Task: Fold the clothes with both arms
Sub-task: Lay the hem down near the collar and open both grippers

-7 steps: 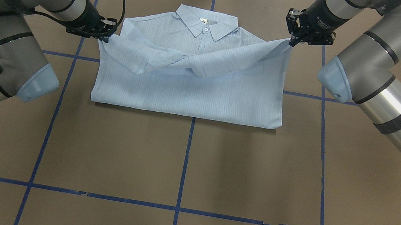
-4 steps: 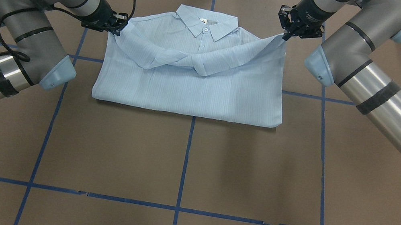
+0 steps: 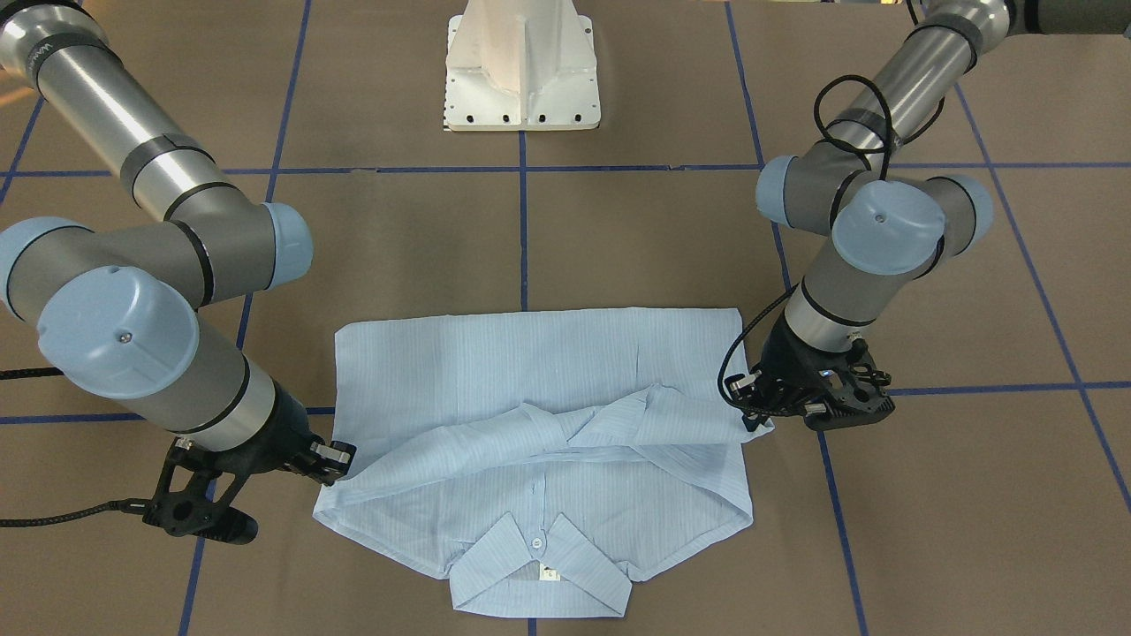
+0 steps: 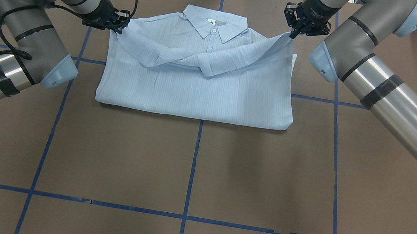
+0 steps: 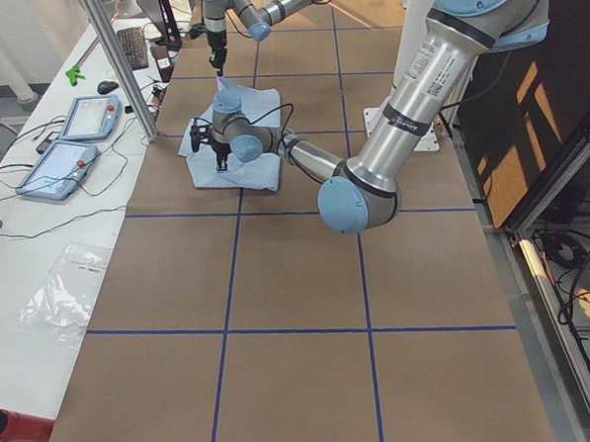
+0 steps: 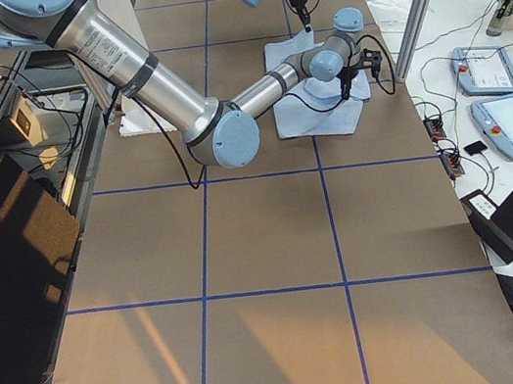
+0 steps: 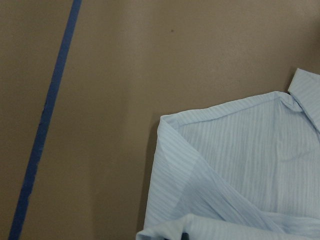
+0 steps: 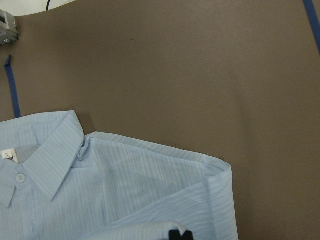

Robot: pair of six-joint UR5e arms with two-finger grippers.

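A brown tabletop (image 4: 192, 165) crossed by blue tape lines (image 4: 51, 195) carries the scene. The left arm (image 4: 32, 32) and right arm (image 4: 396, 108) reach in from opposite sides to a light blue striped shirt (image 4: 194, 97), which lies front-up at the far middle of the tabletop with its hem folded up over the chest. The left hand (image 4: 119, 25) is clamped on the fabric at one shoulder edge, and the right hand (image 4: 292, 32) pinches the opposite edge, raised slightly. The buttoned collar (image 4: 214, 22) lies flat.

Light blue, finely striped shirt (image 4: 194, 97) on brown table (image 4: 122, 153) crossed by blue tape lines (image 4: 193, 165).
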